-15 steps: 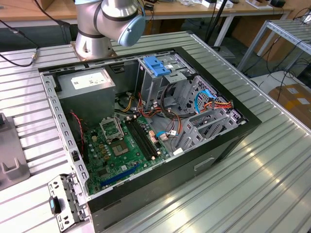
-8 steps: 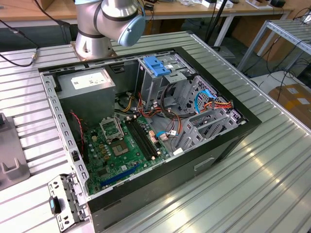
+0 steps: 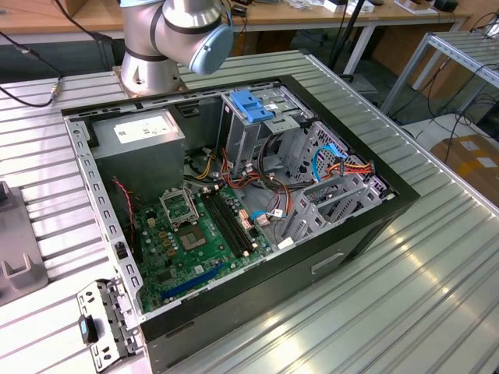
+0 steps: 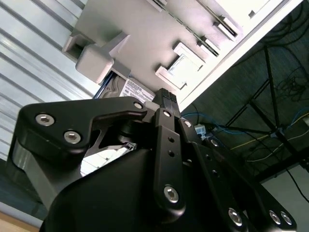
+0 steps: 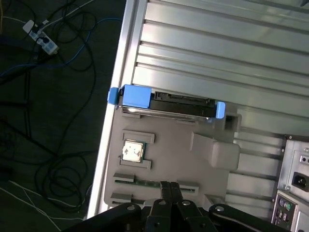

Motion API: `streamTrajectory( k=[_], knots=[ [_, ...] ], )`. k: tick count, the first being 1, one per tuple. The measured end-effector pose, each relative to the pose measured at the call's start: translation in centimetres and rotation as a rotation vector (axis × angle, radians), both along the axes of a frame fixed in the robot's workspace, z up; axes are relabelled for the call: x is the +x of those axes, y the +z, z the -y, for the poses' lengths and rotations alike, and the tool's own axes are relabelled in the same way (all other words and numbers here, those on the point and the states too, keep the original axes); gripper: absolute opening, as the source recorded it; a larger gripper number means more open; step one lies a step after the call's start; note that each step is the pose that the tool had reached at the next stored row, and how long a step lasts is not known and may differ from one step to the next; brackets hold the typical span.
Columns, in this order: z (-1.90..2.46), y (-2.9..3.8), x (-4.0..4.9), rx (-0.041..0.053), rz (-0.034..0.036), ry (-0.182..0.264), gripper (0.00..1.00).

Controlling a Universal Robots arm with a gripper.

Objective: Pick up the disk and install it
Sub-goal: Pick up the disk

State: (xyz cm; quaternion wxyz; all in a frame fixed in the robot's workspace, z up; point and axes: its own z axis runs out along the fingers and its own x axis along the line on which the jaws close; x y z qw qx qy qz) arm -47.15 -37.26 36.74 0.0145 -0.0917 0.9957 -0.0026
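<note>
The disk (image 5: 169, 102), a dark drive in a bright blue carrier, stands on its long edge in a slot at the far side of a grey holder tray (image 5: 169, 145) on the ribbed metal table. In the second wrist view a strip of the disk's (image 4: 134, 90) white label shows behind a grey block of the tray. My gripper (image 5: 168, 187) hangs over the tray's near side, a short way from the disk and not touching it. Its two black fingers are pressed together with nothing between them, and they also show as one dark tip of the gripper (image 4: 166, 96).
A processor chip (image 5: 132, 151) lies in a tray recess near the gripper. The table edge (image 5: 113, 121) runs beside the tray, with floor cables beyond. The open computer case (image 3: 234, 195) lies mid-table, holding a drive cage with a light-blue latch (image 3: 253, 105) and a grey power supply (image 3: 140, 136).
</note>
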Motion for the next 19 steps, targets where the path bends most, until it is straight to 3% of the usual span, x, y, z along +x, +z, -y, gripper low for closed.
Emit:
streamTrajectory(
  k=[19],
  knots=[
    [0.0, -0.01, 0.0, 0.0, 0.0, 0.077, 0.1]
  ],
)
